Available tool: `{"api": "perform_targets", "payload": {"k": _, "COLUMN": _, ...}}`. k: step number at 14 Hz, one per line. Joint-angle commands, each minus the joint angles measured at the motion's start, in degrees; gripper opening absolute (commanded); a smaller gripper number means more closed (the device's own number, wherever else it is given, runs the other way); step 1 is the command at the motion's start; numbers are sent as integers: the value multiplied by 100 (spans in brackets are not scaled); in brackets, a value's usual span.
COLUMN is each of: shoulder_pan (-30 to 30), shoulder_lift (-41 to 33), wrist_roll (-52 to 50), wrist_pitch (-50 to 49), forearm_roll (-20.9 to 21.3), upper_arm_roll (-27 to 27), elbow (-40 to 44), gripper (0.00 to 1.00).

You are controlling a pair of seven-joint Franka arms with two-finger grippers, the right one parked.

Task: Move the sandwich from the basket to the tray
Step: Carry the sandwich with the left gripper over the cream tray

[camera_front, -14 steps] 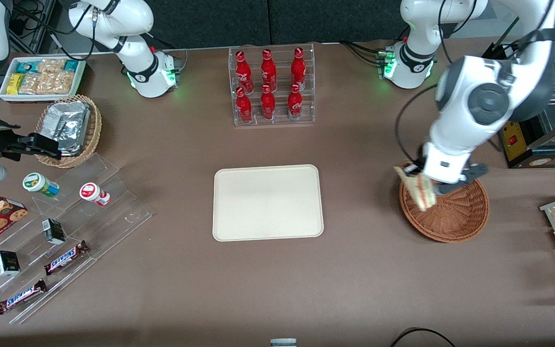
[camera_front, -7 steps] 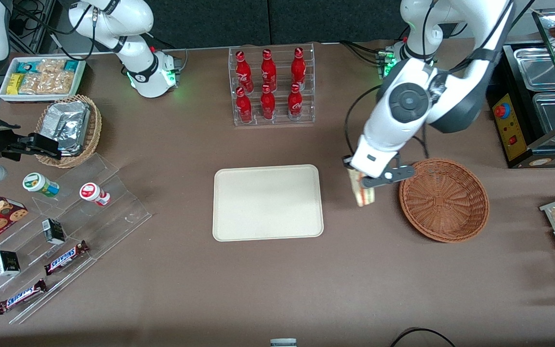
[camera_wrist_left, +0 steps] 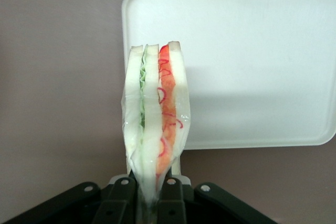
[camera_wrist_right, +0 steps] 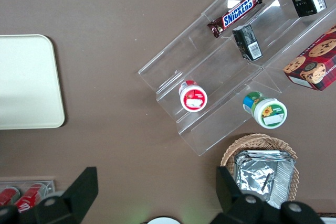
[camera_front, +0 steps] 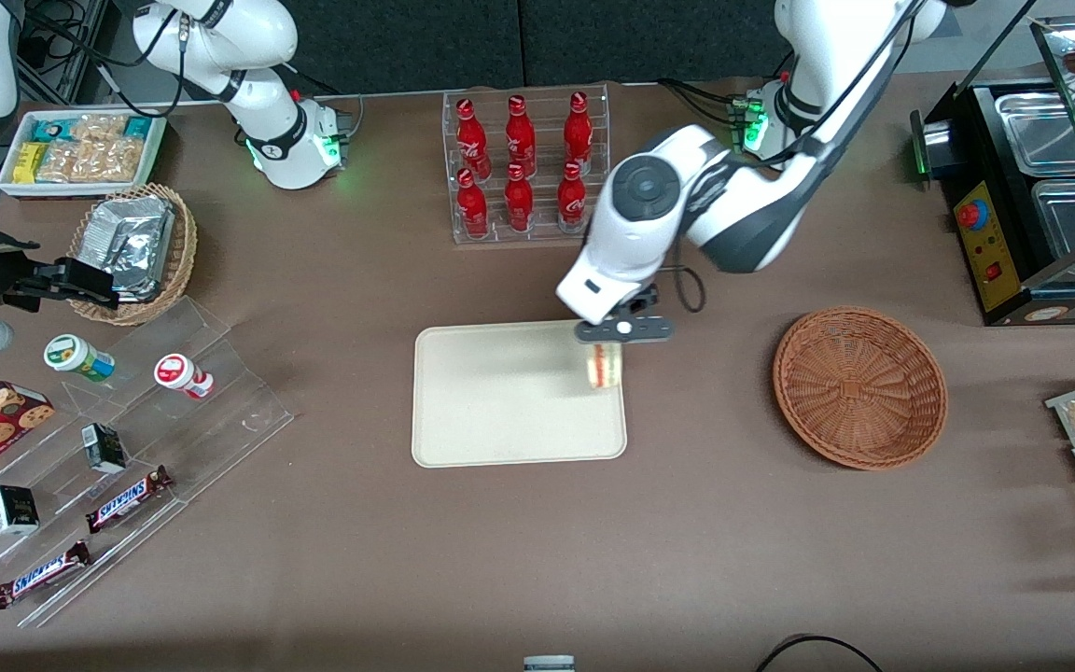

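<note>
Wrapped sandwich (camera_front: pixel 605 365) in pincer (camera_front: pixel 605 347) above tray (camera_front: pixel 500 401); wicker basket (camera_front: pixel 859 386) apart.

Brown-covered table (camera_front: pixel 332 560), perhaps a dark wall (camera_front: pixel 519 37) at its edge.

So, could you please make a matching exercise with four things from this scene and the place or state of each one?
Things:
1. sandwich
2. basket
3. tray
4. gripper

States:
a. woven, nothing in it
b. shut on the wedge, above the tray's edge
c. flat on the table, nothing resting on it
d. hanging in the air, clamped

Pairs: 1-d, 2-a, 3-c, 4-b
</note>
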Motion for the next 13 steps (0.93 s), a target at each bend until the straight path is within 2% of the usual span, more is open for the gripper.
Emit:
{"api": "perform_targets", "payload": {"k": 1, "shoulder_pan": -232, "shoulder_lift": 477, "wrist_roll": -285, "wrist_pitch": -10, "forearm_roll": 398, "upper_arm_roll": 7, "elbow": 291, "gripper": 13}}
{"api": "perform_targets", "payload": {"k": 5, "shoulder_pan": -364, "shoulder_lift": 1092, "wrist_roll": -637, "wrist_pitch": 122, "forearm_roll": 961, "upper_arm_roll": 7, "elbow": 704, "gripper": 13}}
{"api": "perform_targets", "payload": {"k": 8, "shoulder_pan": -461, "shoulder_lift": 1453, "wrist_roll": -813, "wrist_pitch": 122, "forearm_roll": 1225, "upper_arm_roll": 25, "elbow": 1047, "gripper": 13}}
{"api": "perform_targets", "payload": {"k": 13, "shoulder_pan": -610, "shoulder_lift": 1848, "wrist_roll": -1235, "wrist_pitch": 543, "forearm_roll": 1735, "upper_arm_roll": 33, "elbow": 1091, "gripper": 15}}
